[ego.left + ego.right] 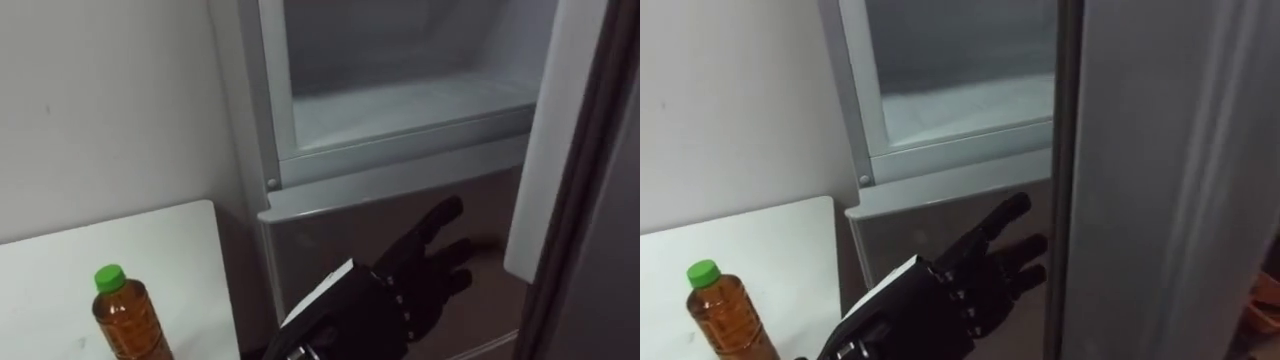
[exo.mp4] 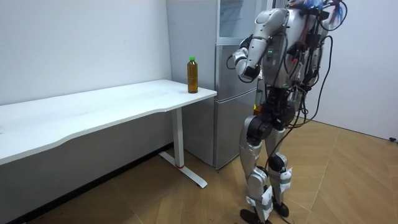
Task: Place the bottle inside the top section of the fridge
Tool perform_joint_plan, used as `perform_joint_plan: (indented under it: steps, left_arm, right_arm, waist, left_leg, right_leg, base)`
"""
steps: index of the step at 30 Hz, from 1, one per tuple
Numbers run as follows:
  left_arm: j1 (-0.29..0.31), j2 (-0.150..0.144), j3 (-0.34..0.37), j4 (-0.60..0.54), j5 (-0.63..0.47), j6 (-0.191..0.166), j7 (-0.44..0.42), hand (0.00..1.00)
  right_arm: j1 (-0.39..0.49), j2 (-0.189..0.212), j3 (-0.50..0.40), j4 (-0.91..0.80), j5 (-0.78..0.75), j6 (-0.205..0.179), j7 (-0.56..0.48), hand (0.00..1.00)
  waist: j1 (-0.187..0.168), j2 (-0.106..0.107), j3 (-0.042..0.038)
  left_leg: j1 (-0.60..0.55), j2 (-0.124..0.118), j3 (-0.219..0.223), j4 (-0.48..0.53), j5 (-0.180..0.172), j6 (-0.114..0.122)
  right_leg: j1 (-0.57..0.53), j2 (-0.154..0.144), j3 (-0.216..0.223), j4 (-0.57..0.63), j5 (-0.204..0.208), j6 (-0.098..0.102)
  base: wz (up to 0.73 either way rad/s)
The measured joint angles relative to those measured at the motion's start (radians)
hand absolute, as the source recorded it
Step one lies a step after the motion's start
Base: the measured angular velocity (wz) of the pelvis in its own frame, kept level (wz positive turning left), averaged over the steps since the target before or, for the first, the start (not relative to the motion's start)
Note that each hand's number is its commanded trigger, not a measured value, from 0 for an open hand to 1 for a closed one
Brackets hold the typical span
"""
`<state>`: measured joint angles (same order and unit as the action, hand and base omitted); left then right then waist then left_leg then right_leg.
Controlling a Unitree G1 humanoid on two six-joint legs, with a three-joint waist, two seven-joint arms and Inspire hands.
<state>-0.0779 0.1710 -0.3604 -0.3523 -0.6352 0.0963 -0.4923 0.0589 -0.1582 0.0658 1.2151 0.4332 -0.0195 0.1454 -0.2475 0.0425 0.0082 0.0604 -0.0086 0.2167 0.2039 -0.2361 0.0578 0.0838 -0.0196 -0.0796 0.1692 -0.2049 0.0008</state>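
- the bottle [image 1: 125, 320], amber with a green cap, is seen upright on the white surface [image 1: 100, 250], close to the edge beside the fridge.
- the left hand [image 1: 420, 275] is held open with fingers spread, gripping nothing, before the lower fridge door [image 1: 330, 235].
- the bottle lies to the left of this hand, its long axis vertical; a sideways wrap is judged suitable.
- the upper compartment [image 1: 400, 110] is found open, above the hand.
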Motion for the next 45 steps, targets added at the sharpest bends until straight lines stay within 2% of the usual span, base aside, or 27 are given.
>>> perform_joint_plan:
  steps: [4, 6, 9, 13, 17, 22, 31, 36, 38, 41, 45]
  left_arm:
    - [-0.028, 0.001, -0.014, 0.018, 0.007, 0.008, 0.000, 0.00]
    - [-0.032, 0.001, -0.026, 0.022, 0.041, 0.017, 0.000, 0.00]
    - [-0.036, 0.001, -0.035, 0.023, 0.042, 0.029, -0.001, 0.00]
    - [-0.043, -0.001, -0.035, 0.023, 0.041, 0.029, -0.002, 0.00]
    - [-0.044, -0.001, -0.035, 0.023, 0.041, 0.029, -0.002, 0.00]
    - [-0.044, 0.005, -0.033, 0.023, 0.040, 0.029, 0.001, 0.00]
    - [-0.068, 0.005, -0.048, 0.023, 0.040, 0.030, 0.009, 0.00]
    - [-0.100, 0.003, -0.061, 0.063, 0.040, 0.030, 0.008, 0.00]
    - [-0.109, 0.003, -0.067, 0.071, 0.039, 0.032, 0.007, 0.00]
    - [-0.121, 0.002, -0.068, 0.072, 0.039, 0.054, 0.003, 0.00]
    - [-0.153, 0.001, -0.078, 0.087, 0.037, 0.058, 0.003, 0.00]
  right_arm:
    - [-0.005, -0.002, -0.010, 0.003, 0.003, 0.000, 0.002, 0.00]
    - [-0.006, -0.005, -0.012, 0.003, 0.002, 0.000, 0.001, 0.00]
    - [-0.006, -0.006, -0.023, 0.004, 0.003, 0.001, 0.006, 0.00]
    - [-0.008, -0.011, -0.029, 0.005, 0.003, 0.016, 0.012, 0.00]
    - [-0.010, -0.015, -0.032, 0.008, 0.003, 0.021, 0.020, 0.00]
    - [-0.010, -0.016, -0.049, 0.006, 0.001, 0.021, 0.022, 0.00]
    - [0.012, -0.028, -0.048, 0.002, 0.077, 0.023, 0.017, 0.00]
    - [0.013, -0.042, -0.050, 0.028, 0.077, 0.037, 0.018, 0.00]
    - [0.017, -0.042, -0.051, 0.027, 0.078, 0.043, 0.018, 0.00]
    - [0.029, -0.041, -0.051, 0.026, 0.079, 0.044, 0.010, 0.00]
    - [0.030, -0.041, -0.051, 0.025, 0.080, 0.043, -0.009, 0.00]
  waist:
    - [-0.012, 0.014, 0.0047]
    - [-0.026, 0.025, 0.0097]
    - [-0.028, 0.033, 0.0091]
    - [-0.028, 0.035, 0.0073]
    - [-0.028, 0.034, 0.0073]
    - [-0.045, 0.032, 0.0065]
    - [-0.066, 0.019, 0.0078]
    - [-0.080, 0.004, 0.0066]
    - [-0.084, 0.001, 0.0056]
    - [-0.093, 0.001, 0.0054]
    - [-0.100, 0.005, 0.0031]
  left_leg:
    - [0.003, 0.004, 0.024, -0.001, -0.005, -0.002]
    - [0.000, 0.006, 0.029, -0.001, -0.006, -0.003]
    - [0.003, 0.014, 0.040, -0.004, -0.009, -0.009]
    - [0.007, 0.022, 0.053, -0.002, -0.010, -0.013]
    - [0.022, 0.025, 0.078, -0.001, -0.009, -0.013]
    - [0.026, 0.027, 0.101, 0.000, -0.009, -0.013]
    - [0.031, 0.034, 0.140, -0.003, -0.009, -0.014]
    - [0.051, 0.038, 0.174, -0.006, -0.009, -0.014]
    - [0.055, 0.041, 0.193, -0.006, -0.010, -0.014]
    - [0.056, 0.047, 0.195, -0.003, -0.012, -0.018]
    - [0.055, 0.053, 0.196, 0.003, -0.012, -0.019]
  right_leg:
    - [-0.009, 0.003, 0.022, 0.003, 0.001, 0.000]
    - [-0.015, 0.005, 0.023, 0.004, 0.002, 0.000]
    - [-0.019, 0.008, 0.027, 0.004, 0.004, -0.004]
    - [-0.019, 0.013, 0.038, 0.002, 0.007, -0.009]
    - [-0.015, 0.020, 0.055, 0.000, 0.007, -0.011]
    - [-0.021, 0.022, 0.074, 0.001, 0.009, -0.010]
    - [-0.034, 0.029, 0.108, 0.000, 0.016, -0.011]
    - [-0.033, 0.040, 0.158, 0.000, 0.020, -0.013]
    - [-0.033, 0.040, 0.161, 0.000, 0.020, -0.014]
    - [-0.033, 0.041, 0.158, 0.000, 0.022, -0.016]
    - [-0.032, 0.043, 0.151, 0.000, 0.022, -0.022]
  base:
    - [-0.20]
    - [-0.12]
    - [-0.09]
    - [-0.12]
    - [-0.17]
    - [-0.13]
    - [-0.12]
    - [-0.29]
    - [-0.22]
    - [-0.08]
    - [0.00]
